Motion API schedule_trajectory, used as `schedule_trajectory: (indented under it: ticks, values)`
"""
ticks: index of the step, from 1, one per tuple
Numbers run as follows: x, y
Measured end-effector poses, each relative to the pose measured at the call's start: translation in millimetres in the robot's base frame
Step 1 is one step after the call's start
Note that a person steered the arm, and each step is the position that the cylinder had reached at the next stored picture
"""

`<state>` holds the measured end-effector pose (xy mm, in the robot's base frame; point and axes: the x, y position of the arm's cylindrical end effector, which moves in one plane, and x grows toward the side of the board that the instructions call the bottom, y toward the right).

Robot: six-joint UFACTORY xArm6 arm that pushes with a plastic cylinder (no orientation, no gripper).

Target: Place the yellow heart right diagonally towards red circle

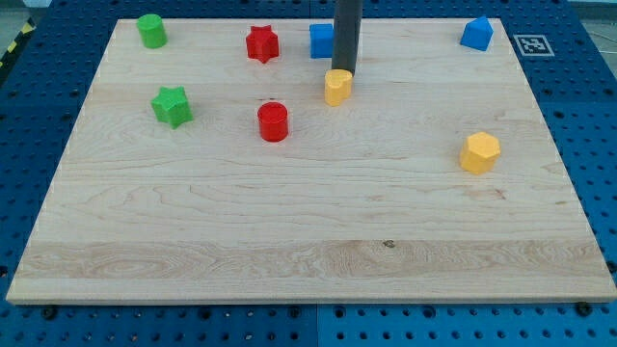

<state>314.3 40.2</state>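
The yellow heart (336, 88) lies on the wooden board (308, 212), in the upper middle of the view. The red circle (273, 121) stands to its lower left, a short gap away. My tip (344, 73) is at the end of the dark rod that comes down from the view's top. It sits right at the heart's upper right edge, touching it or nearly so.
A blue cube (321, 40) is just left of the rod. A red star (261, 43) and a green cylinder (151, 31) are at upper left, a green star (173, 105) at left. A blue block (476, 34) is at upper right, a yellow hexagon (479, 152) at right.
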Motion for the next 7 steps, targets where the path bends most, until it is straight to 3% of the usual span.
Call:
schedule_trajectory:
  ticks: [2, 3, 4, 7]
  values:
    - [9, 41]
    - [45, 51]
    - [45, 27]
    - [-4, 3]
